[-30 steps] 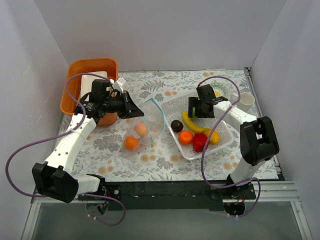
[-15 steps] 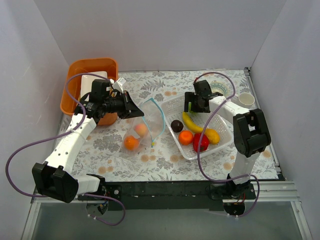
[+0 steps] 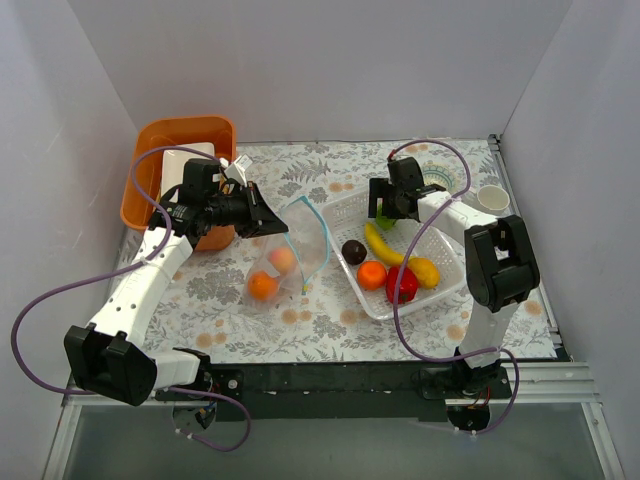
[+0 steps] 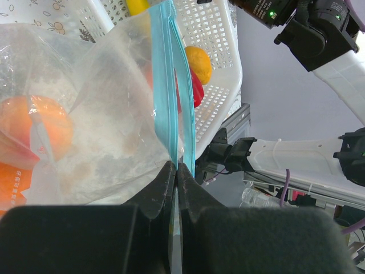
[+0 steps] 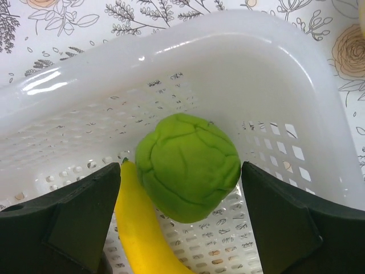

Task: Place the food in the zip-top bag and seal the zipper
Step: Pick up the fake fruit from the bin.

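Green ball (image 5: 188, 165) in basket (image 5: 171, 34) corner: likely light, squashy; best pinched across middle by spread right hand (image 5: 181, 188). Left hand (image 4: 177, 171) clamped on zipper (image 4: 170, 97).

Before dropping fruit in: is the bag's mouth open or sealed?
Open: the zipper forms a wide blue loop in the top view.

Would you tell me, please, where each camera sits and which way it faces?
Top external: above and behind the robot, looking down; left arm and right arm show.
Left wrist: behind the left gripper, shut on the zipper, facing past the zip-top bag toward the white basket.
Right wrist: behind the open right gripper, facing down at the green ball.
Shared: all three show the basket.
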